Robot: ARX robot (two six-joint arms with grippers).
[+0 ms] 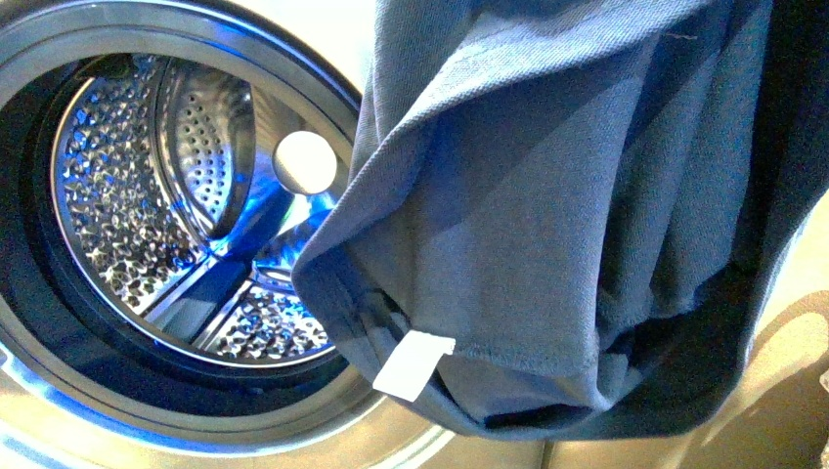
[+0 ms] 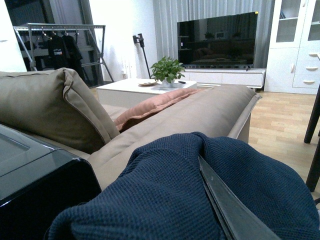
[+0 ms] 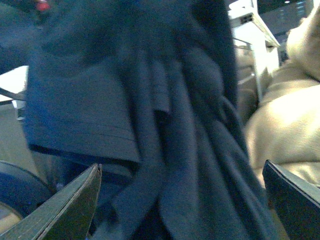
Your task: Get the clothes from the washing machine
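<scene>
The blue-grey garment [image 1: 547, 215] is out of the washing machine [image 1: 59, 420], hanging right in front of its open mouth on the right side. Its white tag [image 1: 413, 363] dangles at the hem. My right gripper [image 3: 181, 167] is spread wide, with cloth hanging between the fingers. My left gripper [image 2: 227, 202] is buried in navy knit, so I can't tell if it's clamped.

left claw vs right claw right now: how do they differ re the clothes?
Right claw: both fingers show, spread wide, nothing pinched; left claw: only one finger shows, so open or shut is unclear. The clothes hang loose ahead of the right claw but lie bunched over the left claw, on both sides of its finger. Shared: dark fabric fills much of both wrist views.
</scene>
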